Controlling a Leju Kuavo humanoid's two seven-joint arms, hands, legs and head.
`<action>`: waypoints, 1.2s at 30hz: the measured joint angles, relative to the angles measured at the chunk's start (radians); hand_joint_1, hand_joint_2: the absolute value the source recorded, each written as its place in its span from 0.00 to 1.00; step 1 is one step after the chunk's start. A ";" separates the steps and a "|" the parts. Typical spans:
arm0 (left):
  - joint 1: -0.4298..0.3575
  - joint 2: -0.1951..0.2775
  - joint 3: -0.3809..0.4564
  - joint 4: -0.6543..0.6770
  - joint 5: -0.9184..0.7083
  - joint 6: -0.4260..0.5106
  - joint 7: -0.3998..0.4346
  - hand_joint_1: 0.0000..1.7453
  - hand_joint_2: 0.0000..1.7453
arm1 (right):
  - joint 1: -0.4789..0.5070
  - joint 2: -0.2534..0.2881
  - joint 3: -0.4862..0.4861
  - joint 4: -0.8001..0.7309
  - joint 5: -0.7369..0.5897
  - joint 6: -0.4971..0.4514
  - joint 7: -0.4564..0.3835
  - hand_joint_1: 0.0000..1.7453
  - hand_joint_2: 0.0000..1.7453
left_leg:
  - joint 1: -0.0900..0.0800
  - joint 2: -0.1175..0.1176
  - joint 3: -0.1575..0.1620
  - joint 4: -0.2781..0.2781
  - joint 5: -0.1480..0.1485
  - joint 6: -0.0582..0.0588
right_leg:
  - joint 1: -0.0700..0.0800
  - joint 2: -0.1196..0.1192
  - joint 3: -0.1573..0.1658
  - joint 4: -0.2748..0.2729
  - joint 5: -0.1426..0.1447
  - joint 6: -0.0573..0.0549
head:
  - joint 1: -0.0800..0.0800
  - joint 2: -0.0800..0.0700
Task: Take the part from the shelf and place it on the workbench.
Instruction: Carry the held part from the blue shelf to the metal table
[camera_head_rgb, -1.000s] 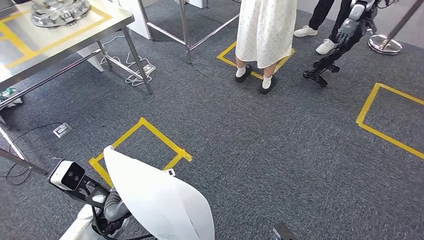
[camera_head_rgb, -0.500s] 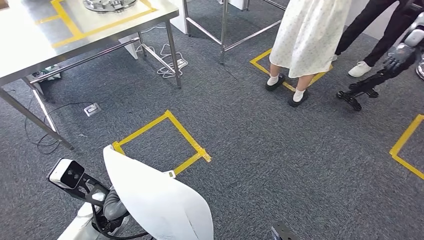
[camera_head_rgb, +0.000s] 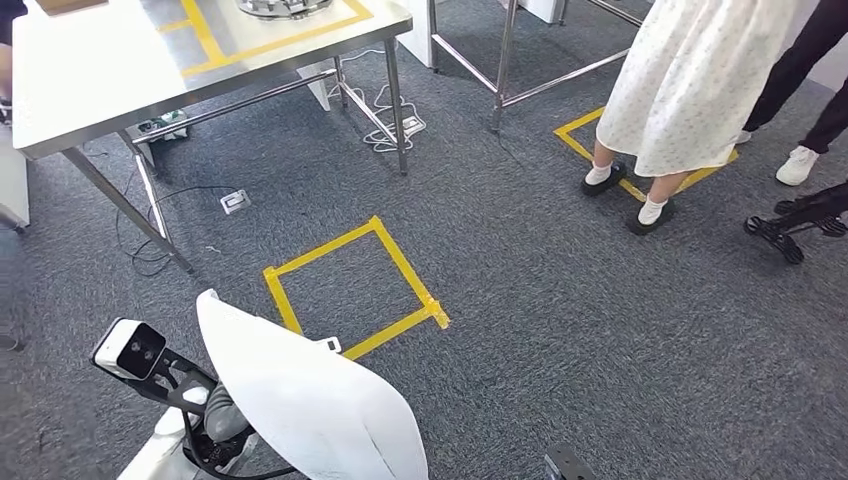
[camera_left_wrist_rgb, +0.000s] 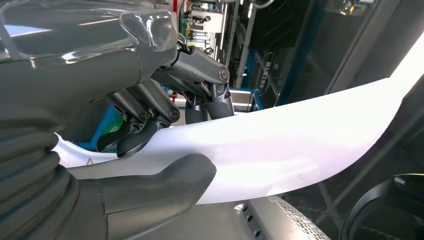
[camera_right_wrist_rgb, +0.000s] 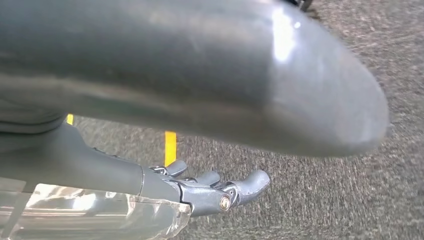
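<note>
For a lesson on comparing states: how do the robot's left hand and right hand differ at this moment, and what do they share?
The left hand grips the white part between thumb and fingers; the right hand holds nothing. The left hand's fingers press on the part's surface, while the right hand's fingers curl loosely over the grey carpet. Both are dark grey with a clear plastic cover behind the fingers.

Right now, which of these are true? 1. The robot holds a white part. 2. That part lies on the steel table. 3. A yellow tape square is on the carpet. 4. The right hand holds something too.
1. True: the left hand grips the white part.
2. False: the part is in the hand, apart from the table.
3. True: the tape square lies on the carpet.
4. False: the right hand holds nothing.
</note>
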 joint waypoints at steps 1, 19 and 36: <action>0.001 0.000 0.000 0.000 0.001 0.000 0.000 1.00 1.00 | 0.000 0.000 0.000 0.000 0.002 0.002 0.002 0.00 0.00 | 0.000 0.002 -0.007 0.007 0.009 0.003 | 0.004 -0.012 0.002 0.000 -0.002 -0.003 | 0.000 0.000; 0.002 -0.002 0.001 -0.001 -0.006 -0.001 -0.002 1.00 1.00 | -0.004 0.002 -0.023 -0.001 -0.004 -0.020 0.005 0.00 0.00 | -0.004 -0.021 0.179 -0.318 0.132 0.045 | -0.016 0.024 -0.069 0.103 -0.019 0.068 | 0.008 0.000; 0.002 -0.001 0.006 0.006 -0.009 -0.007 -0.016 1.00 1.00 | 0.003 0.008 -0.043 -0.002 -0.004 -0.025 -0.004 0.00 0.00 | -0.013 0.012 0.115 -0.244 0.136 0.048 | 0.004 0.025 0.036 -0.008 -0.026 0.005 | 0.004 0.000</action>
